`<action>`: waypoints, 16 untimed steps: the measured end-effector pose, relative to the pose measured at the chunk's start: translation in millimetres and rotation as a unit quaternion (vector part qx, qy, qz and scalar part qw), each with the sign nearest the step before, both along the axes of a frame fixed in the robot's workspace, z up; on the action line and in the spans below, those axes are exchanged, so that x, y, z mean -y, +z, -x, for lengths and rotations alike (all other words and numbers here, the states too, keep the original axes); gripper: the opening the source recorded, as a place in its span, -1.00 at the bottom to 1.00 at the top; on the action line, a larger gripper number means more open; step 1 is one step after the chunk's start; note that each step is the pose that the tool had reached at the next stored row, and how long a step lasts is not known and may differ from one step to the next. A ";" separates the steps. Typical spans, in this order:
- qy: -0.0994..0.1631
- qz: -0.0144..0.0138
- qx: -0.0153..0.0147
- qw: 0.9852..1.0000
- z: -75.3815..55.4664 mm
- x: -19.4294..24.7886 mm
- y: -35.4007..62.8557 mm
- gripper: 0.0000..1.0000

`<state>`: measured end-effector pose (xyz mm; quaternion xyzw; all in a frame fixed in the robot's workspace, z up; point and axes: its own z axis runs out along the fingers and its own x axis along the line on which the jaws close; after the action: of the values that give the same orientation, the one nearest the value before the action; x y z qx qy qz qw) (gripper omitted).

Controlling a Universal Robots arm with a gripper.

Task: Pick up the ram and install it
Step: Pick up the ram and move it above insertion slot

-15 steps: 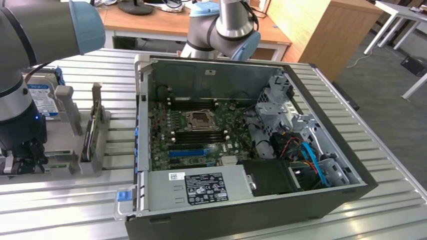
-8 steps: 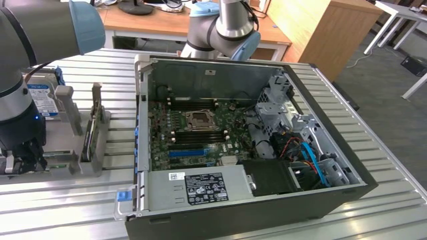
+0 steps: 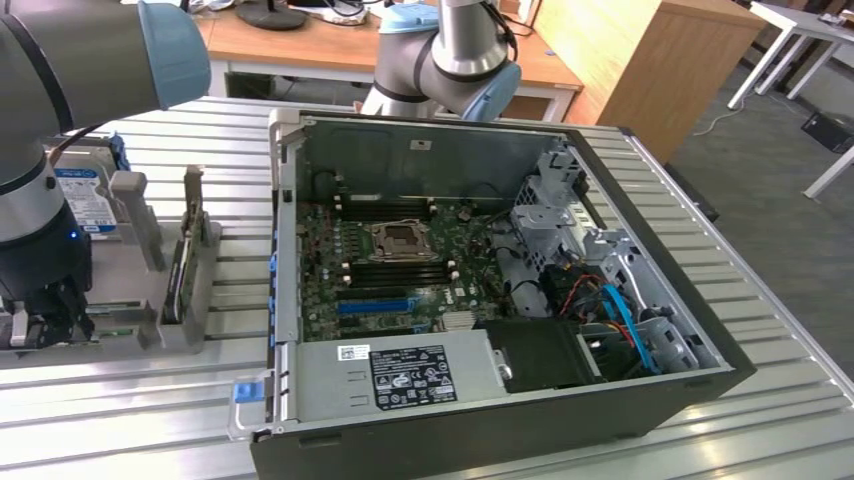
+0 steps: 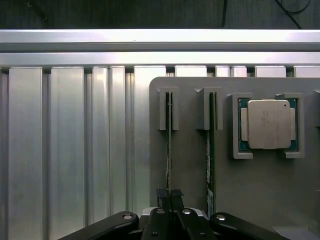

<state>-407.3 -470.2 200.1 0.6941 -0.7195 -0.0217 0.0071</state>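
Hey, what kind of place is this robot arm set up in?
Probably a robotics lab or test bench in an office-like room: an open computer case on a slatted aluminium table, wooden desks behind, and a grey fixture holding the ram.

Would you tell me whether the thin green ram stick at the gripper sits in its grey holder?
In: the ram stands edgewise in the holder slot, gripper shut on it.

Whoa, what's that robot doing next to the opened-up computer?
The robot arm is grabbing a ram stick. Its jaws are shut on one end of the thin green stick, which stands on edge in a slot of a gray holder, beside a second stick and a processor chip. The stick is not lifted out yet. The open computer case sits nearby, its motherboard showing.
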 end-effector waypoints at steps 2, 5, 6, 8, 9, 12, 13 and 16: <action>0.000 0.000 0.000 1.000 0.0 0.0 0.0 -0.76; 0.000 0.000 0.000 1.000 0.0 0.0 0.0 -0.76; 0.000 0.000 0.000 1.000 0.0 0.0 0.0 -0.76; 0.000 0.000 0.000 1.000 0.0 0.0 0.9 -0.76; 0.000 0.000 0.000 1.000 0.0 0.0 2.0 -0.76; 0.000 0.000 0.000 1.000 0.0 0.0 6.2 -0.76; 0.000 0.000 0.000 1.000 0.0 0.0 8.2 -0.76; 0.000 0.001 0.000 1.000 0.0 0.0 15.8 -0.76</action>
<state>-407.3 -470.2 215.8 0.6941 -0.7195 -0.0212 0.0075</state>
